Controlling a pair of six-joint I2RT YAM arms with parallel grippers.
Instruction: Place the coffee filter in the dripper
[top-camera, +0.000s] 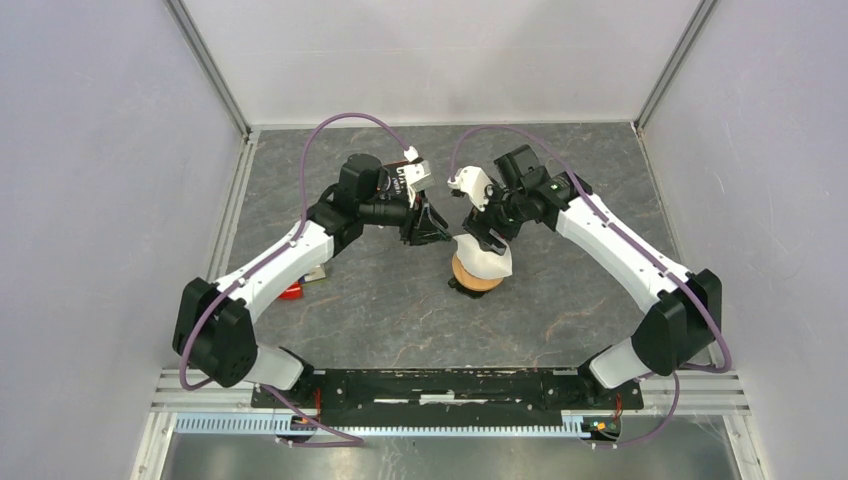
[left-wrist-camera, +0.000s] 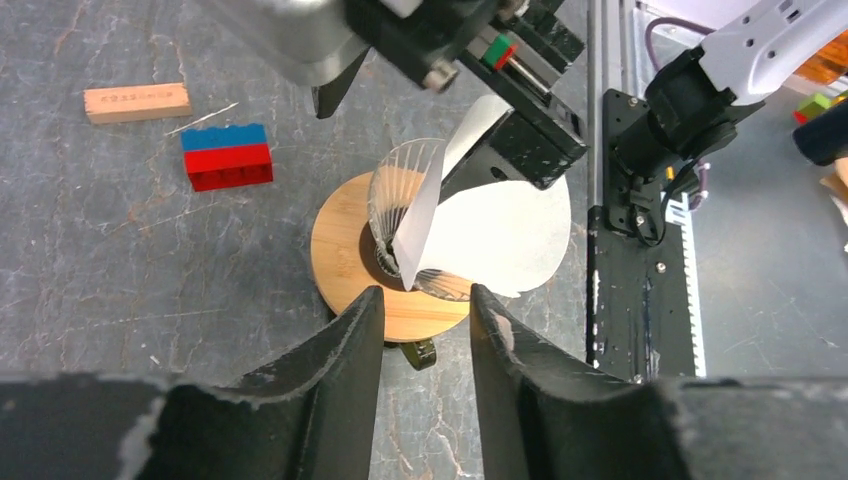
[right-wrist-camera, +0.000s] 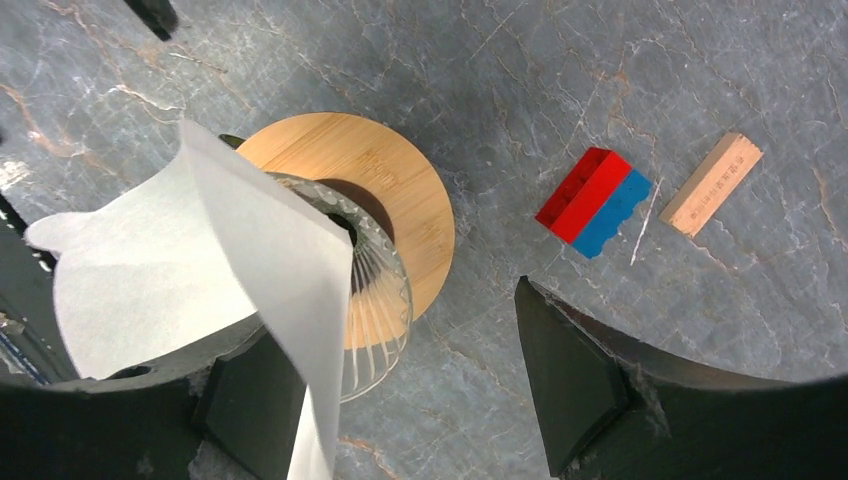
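Observation:
The dripper is a clear ribbed glass cone on a round wooden base, at mid-table in the top view. The coffee filter is white paper. One folded edge stands up above the cone, and the rest spreads over the rim. In the right wrist view the filter drapes against my right gripper's left finger. My right gripper is wide open beside the dripper. My left gripper is open and empty, just short of the filter.
A red-and-blue brick and a small wooden block lie on the grey marbled table to the left of the dripper; both also show in the right wrist view, the brick and the block. A black rail runs along the near edge.

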